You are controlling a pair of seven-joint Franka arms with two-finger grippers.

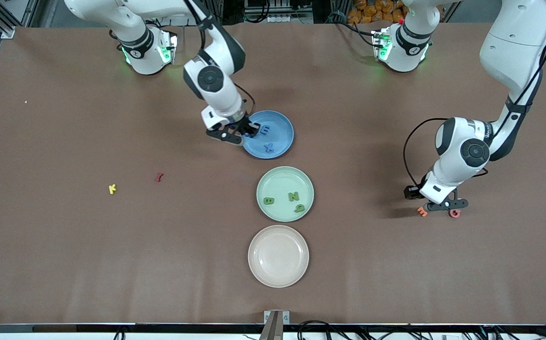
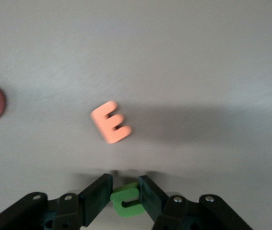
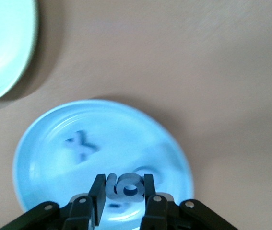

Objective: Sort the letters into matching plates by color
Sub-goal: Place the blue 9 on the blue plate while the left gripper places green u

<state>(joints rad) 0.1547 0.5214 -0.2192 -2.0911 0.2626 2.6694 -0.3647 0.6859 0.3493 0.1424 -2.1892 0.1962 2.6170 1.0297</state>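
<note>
Right gripper (image 3: pixel 121 194) pinches a blue letter (image 3: pixel 124 188) over the blue plate (image 1: pixel 282 123): release next. Left gripper (image 2: pixel 125 200) clamps a green letter (image 2: pixel 126 203) near the orange letter; next, carry it to the green plate (image 1: pixel 273 182).

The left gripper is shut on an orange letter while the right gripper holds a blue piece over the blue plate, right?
Not quite: the left gripper is shut on a green letter, as the left wrist view shows; the orange letter lies free on the table. The right gripper does hold a blue piece over the blue plate.
</note>
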